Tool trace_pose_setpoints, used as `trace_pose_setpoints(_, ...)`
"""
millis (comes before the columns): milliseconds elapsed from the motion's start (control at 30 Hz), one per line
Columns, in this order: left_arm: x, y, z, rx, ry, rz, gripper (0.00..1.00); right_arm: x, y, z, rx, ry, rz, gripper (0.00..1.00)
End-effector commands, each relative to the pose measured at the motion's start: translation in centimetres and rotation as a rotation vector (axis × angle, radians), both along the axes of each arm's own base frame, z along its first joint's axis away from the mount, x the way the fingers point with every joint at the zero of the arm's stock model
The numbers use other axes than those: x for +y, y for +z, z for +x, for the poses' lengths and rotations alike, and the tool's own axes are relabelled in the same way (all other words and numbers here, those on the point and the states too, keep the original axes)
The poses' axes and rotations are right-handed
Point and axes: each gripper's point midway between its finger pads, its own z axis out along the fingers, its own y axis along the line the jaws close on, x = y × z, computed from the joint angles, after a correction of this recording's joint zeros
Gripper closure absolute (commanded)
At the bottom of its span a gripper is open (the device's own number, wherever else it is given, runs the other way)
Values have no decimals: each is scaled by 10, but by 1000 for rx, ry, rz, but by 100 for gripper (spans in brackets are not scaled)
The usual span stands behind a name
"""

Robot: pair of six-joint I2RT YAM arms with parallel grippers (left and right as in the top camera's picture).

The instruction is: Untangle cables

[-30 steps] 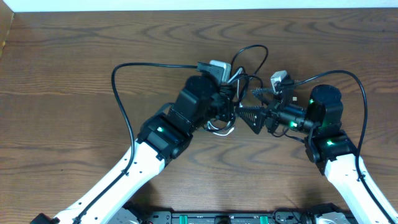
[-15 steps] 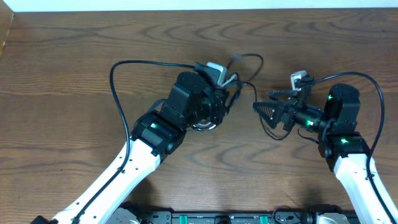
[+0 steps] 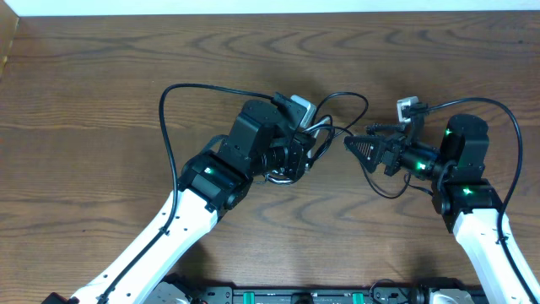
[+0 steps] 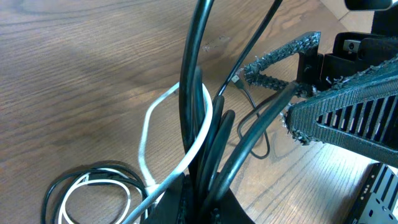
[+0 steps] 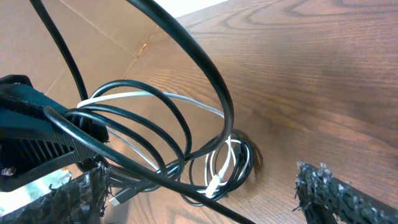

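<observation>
The cables are thin black cords and a white one. In the overhead view a black loop (image 3: 353, 96) arches over the gap between both arms. My left gripper (image 3: 314, 147) is shut on a bunch of black cables (image 4: 211, 134) and a white cable (image 4: 148, 124); a small coil (image 4: 93, 186) lies on the table below it. My right gripper (image 3: 358, 143) faces the left one with a short gap between them, and it is open. In the right wrist view its fingers (image 5: 334, 198) stand wide apart, with a black cable (image 5: 186, 183) crossing between them and the coil (image 5: 231, 163) beyond.
The wooden table (image 3: 101, 76) spreads out on all sides. A cardboard box (image 3: 7, 44) sits at the far left edge. Thick black arm wires (image 3: 164, 127) arc beside the left arm and over the right arm (image 3: 498, 118).
My right gripper has drawn back to the right, away from the left gripper, staying open. The left gripper kept its grip, and the black loop has swung slightly right.
</observation>
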Motion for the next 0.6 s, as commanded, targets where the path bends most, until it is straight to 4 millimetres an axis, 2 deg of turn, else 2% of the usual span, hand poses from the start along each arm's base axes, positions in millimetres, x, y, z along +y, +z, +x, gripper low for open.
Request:
trace_pose_setpoints(0,-1,18,-2,-59,-35,-16,92,-1,5,2,-5,-9,5,5)
trace_pose_setpoints(567,-1,18,-2,-61,-36,-16,92,-1,3,1,3,-9,5,2)
